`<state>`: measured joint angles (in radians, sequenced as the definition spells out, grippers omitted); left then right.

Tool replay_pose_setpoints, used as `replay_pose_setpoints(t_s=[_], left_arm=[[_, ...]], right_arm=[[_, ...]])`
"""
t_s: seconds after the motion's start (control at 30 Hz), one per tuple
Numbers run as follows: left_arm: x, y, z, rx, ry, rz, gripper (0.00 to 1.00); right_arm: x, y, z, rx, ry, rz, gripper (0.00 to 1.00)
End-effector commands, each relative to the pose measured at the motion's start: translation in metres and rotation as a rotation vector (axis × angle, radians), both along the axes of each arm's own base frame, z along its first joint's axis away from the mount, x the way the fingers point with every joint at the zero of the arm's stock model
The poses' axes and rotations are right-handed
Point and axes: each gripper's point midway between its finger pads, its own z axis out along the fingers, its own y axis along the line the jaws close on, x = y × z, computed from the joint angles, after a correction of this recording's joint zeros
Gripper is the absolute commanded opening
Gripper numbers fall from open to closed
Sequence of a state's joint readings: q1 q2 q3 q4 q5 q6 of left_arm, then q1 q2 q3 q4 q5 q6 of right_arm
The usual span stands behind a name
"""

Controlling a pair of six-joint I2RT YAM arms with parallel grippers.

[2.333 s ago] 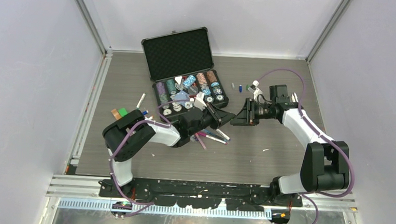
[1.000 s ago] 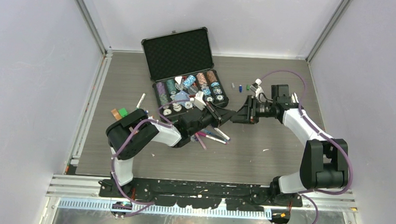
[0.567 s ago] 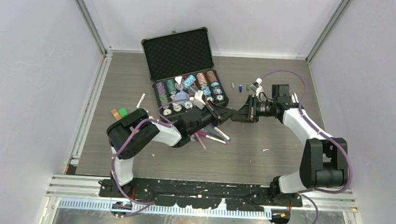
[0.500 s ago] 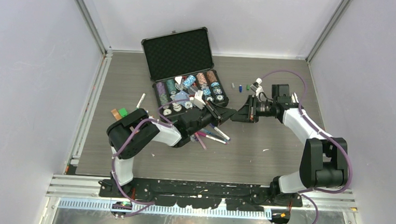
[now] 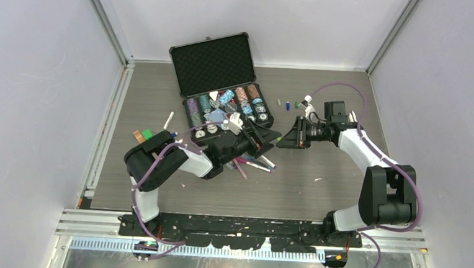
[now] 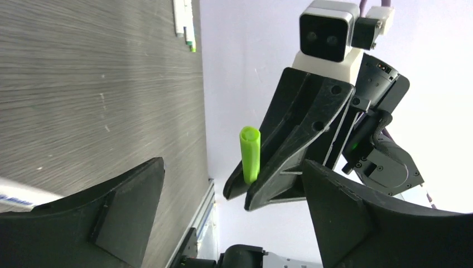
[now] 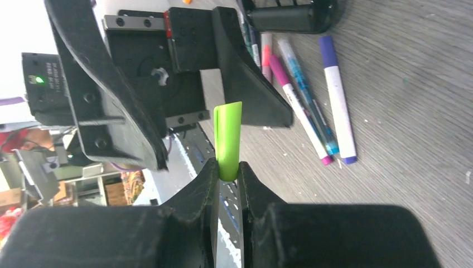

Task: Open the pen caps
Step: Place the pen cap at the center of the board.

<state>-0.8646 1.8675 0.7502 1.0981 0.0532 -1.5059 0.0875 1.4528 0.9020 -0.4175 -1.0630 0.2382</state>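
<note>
Right hand (image 7: 226, 167): closed on a lime pen cap (image 7: 227, 139), pinched at one end between the fingertips. The rest of the cap sticks out past the tips, in the air above the table (image 5: 293, 187).

Left hand (image 5: 268, 141): open, jaws wide apart, facing the right hand. The cap sits just beyond their gap and touches neither finger.

Several pens (image 7: 312, 106) lie loose on the table under the left hand.

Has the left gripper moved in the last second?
Yes. The left gripper backed slightly leftward along the black case, jaws open, lime cap left in the right gripper.
</note>
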Motion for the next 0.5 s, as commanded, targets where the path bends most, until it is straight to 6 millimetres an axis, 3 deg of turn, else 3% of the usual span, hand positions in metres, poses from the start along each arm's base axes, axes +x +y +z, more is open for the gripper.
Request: replay_pose_setpoints(t_s=[0.0,0.23,0.33,0.37,0.47], left_arm=[[0.004,0.028,0.030,-0.014,-0.068,0.028,0.99],[0.009,0.085,0.044,0.149,-0.146,0.107,1.00],[0.002,0.113,0.048,0.311,-0.209,0.135,1.00],[-0.002,0.125,0.040,0.403,-0.203,0.142,1.00],[-0.012,0.168,0.052,0.578,-0.270,0.235,1.00]], right_arm=[[0.006,-0.011,0.007,-0.109,-0.136,0.016,0.01],[0.024,-0.039,-0.008,-0.336,-0.189,-0.029,0.00],[0.047,-0.063,-0.015,-0.487,-0.208,-0.079,0.00],[0.059,-0.076,-0.018,-0.551,-0.218,-0.103,0.00],[0.096,-0.111,-0.027,-0.719,-0.241,-0.158,0.00]])
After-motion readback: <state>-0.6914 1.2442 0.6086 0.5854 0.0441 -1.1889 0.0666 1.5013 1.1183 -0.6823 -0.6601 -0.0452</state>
